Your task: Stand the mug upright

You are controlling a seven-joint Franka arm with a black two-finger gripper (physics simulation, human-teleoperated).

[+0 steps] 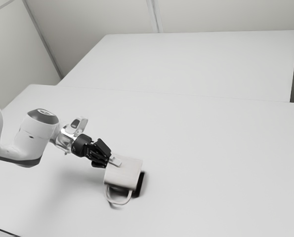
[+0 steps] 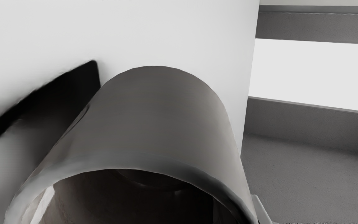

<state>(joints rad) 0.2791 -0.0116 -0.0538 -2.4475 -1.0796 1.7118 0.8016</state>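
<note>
In the exterior view my gripper (image 1: pixel 108 157) is at the mug's end that faces the arm. The pale grey mug (image 1: pixel 123 173) is on its side there, its looped handle toward the view's bottom edge. From the wrist view, the mug (image 2: pixel 154 121) stands large before my hand, its round mouth turned toward the camera and its dark inside partly visible. How my gripper holds or touches the mug cannot be made out.
The white table (image 1: pixel 211 163) extends around the mug, with another white surface (image 1: pixel 186 61) behind it. A dark shadow lies beside the mug. Past the table's edge in the wrist view is grey floor (image 2: pixel 306 180).
</note>
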